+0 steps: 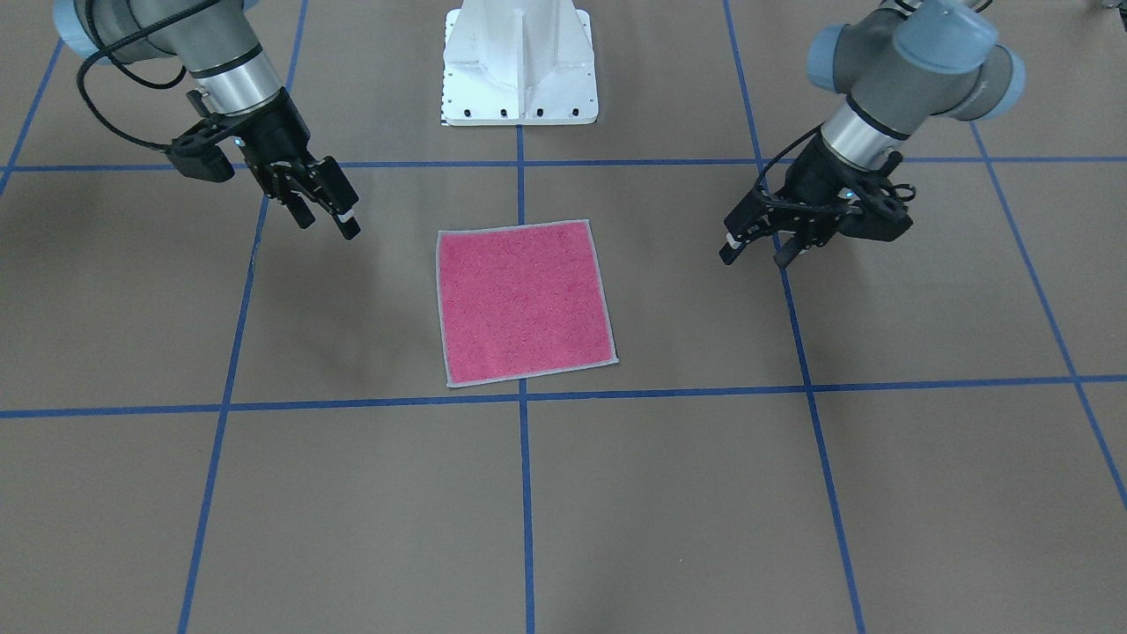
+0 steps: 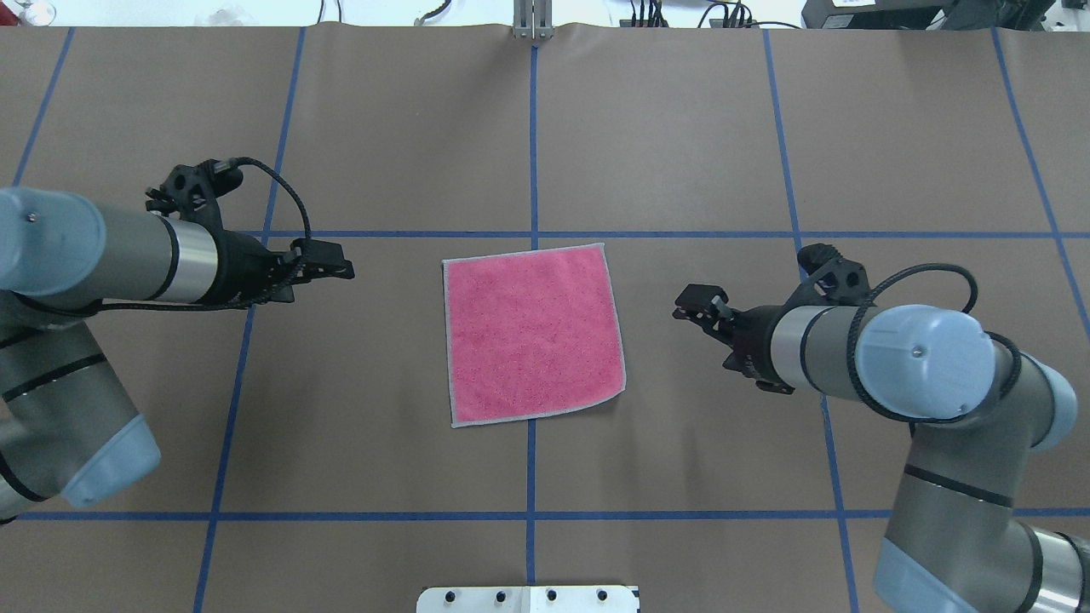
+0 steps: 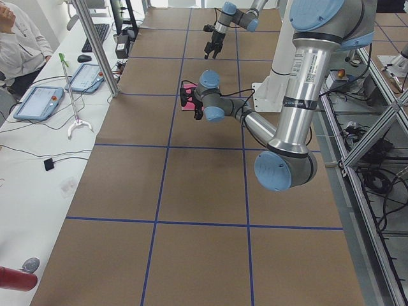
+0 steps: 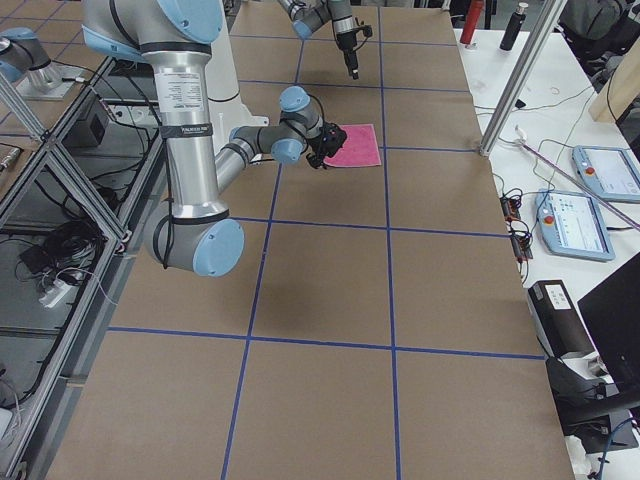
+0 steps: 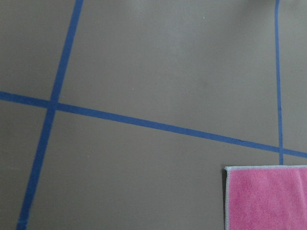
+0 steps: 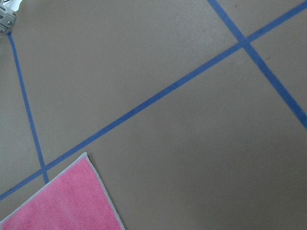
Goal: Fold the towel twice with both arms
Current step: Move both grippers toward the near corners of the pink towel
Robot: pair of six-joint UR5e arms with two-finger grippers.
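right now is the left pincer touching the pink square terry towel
Apart. The overhead exterior view shows brown table between the left pincer and the pink square terry towel.

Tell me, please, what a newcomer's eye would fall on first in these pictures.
The bright pink towel lies flat and unfolded at the centre of the table, across a blue tape line. The left gripper and right gripper hover on either side, both open, touching nothing.

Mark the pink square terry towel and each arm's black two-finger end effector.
Pink square terry towel (image 1: 525, 302): front-facing view, middle of pink face.
Left black end effector (image 1: 755, 256): front-facing view, midway between fingertips.
Right black end effector (image 1: 327, 223): front-facing view, midway between fingertips.
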